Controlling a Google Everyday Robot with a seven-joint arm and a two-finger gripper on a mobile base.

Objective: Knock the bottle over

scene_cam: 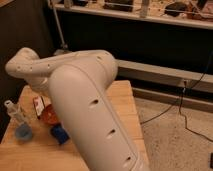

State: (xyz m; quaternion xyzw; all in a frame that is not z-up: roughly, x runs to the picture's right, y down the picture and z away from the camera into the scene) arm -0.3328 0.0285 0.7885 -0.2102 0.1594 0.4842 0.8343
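Observation:
The bottle (13, 113) is clear with a white cap and stands upright at the left edge of the wooden table (122, 107). My white arm (85, 100) fills the middle of the view and bends down over the table's left part. My gripper (41, 93) hangs at the end of the wrist, mostly covered by the arm. It is above the orange bowl (47, 117) and to the right of the bottle, with a gap between them.
A light-blue cup (23, 132) stands just in front of the bottle. A red and white packet (38, 105) lies behind the bowl, and a blue object (59, 134) lies in front of it. A dark shelf unit (150, 30) is behind the table, and cables run over the floor on the right.

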